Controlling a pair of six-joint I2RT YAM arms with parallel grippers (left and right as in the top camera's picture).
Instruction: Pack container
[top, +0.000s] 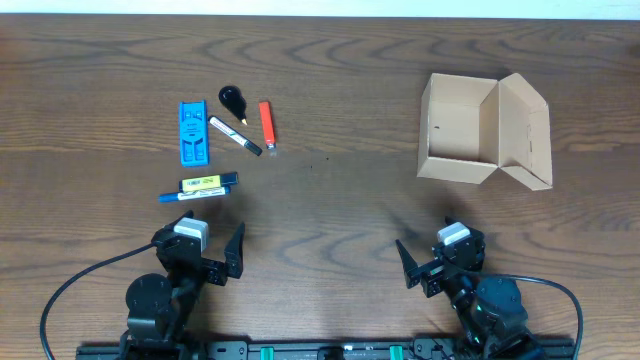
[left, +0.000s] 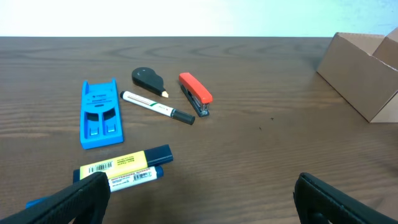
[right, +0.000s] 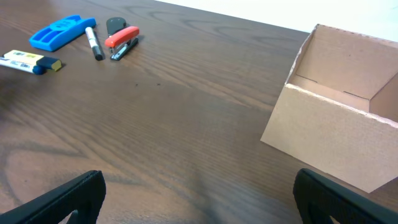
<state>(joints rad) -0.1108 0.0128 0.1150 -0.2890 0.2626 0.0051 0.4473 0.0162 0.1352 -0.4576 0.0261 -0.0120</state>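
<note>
The tan cardboard container (top: 460, 128) stands open at the back right, its flap lid folded out to the right; it also shows in the right wrist view (right: 336, 134) and at the edge of the left wrist view (left: 367, 78). At the back left lie a blue plastic case (top: 193, 133), a black tape dispenser (top: 232, 98), a white marker (top: 235, 136), an orange stapler (top: 267, 124), a yellow highlighter (top: 205, 182) and a blue-capped whiteboard marker (top: 192, 194). My left gripper (top: 215, 260) and right gripper (top: 425, 262) are open and empty near the front edge.
The dark wooden table (top: 330, 190) carries everything. Black cables curve from both wrists out to the sides and down to the front edge.
</note>
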